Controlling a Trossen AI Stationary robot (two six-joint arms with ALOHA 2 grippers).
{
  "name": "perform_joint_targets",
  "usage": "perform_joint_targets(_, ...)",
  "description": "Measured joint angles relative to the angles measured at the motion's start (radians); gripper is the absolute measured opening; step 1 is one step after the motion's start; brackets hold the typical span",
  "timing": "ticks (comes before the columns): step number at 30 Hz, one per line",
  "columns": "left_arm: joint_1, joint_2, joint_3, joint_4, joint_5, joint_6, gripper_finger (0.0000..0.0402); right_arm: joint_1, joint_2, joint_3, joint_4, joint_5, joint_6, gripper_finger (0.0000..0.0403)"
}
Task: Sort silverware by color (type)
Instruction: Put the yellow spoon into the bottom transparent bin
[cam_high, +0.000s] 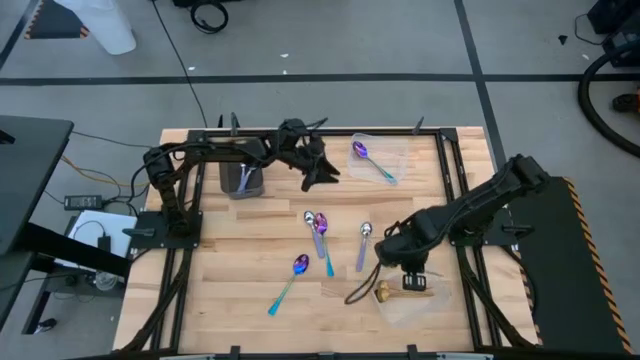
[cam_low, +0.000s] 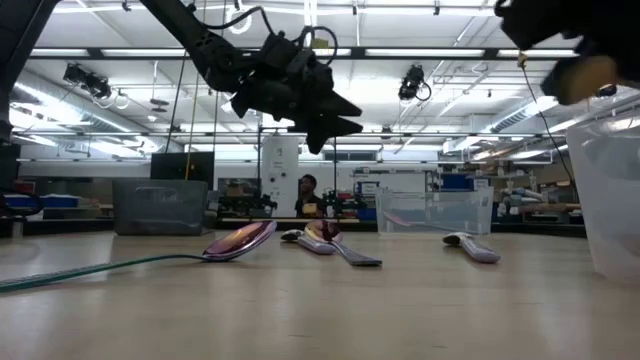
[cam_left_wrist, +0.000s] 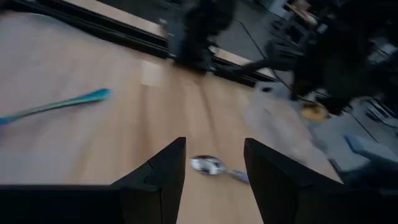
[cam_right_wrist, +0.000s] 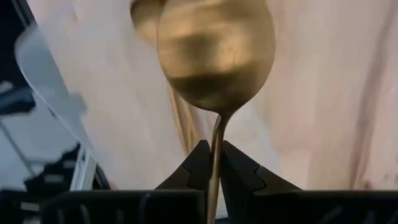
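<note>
My right gripper (cam_high: 400, 280) is shut on a gold spoon (cam_right_wrist: 214, 56) above a clear container (cam_high: 420, 305) at the table's near right, where another gold spoon (cam_right_wrist: 142, 17) lies. My left gripper (cam_left_wrist: 214, 168) hangs open and empty over the middle of the table, fingers either side of a silver spoon (cam_left_wrist: 208, 165) far below. Lying flat on the wood are a silver spoon (cam_high: 310, 217), a purple one (cam_high: 321, 228), another silver one (cam_high: 365, 232) and a purple spoon with a teal handle (cam_high: 298, 266). One purple spoon (cam_high: 361, 152) lies in the far clear container (cam_high: 395, 150). My right gripper pinches the gold spoon's handle (cam_right_wrist: 216, 134) between its two fingers, just behind the bowl. The fingers come from above, slanting steeply down, and cross the handle. The bowl (cam_low: 590, 75) sticks out sideways from the fingertips, lifted clear of the table and over the near clear container.
A dark grey bin (cam_high: 243, 180) stands at the far left beside my left arm. A black frame (cam_high: 445, 170) runs round the wooden top. Bare wood lies at the near left, around the teal-handled spoon.
</note>
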Motion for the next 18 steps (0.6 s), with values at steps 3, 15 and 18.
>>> perform_joint_targets(3, -0.05, 0.0, 0.0, -0.001, 0.001, 0.003, 0.0171, 0.028, 0.035, 0.003, -0.029, -0.047, 0.001, 0.0032)
perform_joint_targets(15, -0.185, -0.003, 0.0, 0.002, -0.055, 0.053, 0.0171, 0.089, 0.062, 0.003, -0.031, -0.092, 0.055, 0.0032)
perform_joint_targets(18, -0.203, -0.025, 0.0, -0.037, -0.071, 0.079, 0.0171, 0.089, 0.075, 0.003, -0.02, -0.099, 0.039, 0.0032)
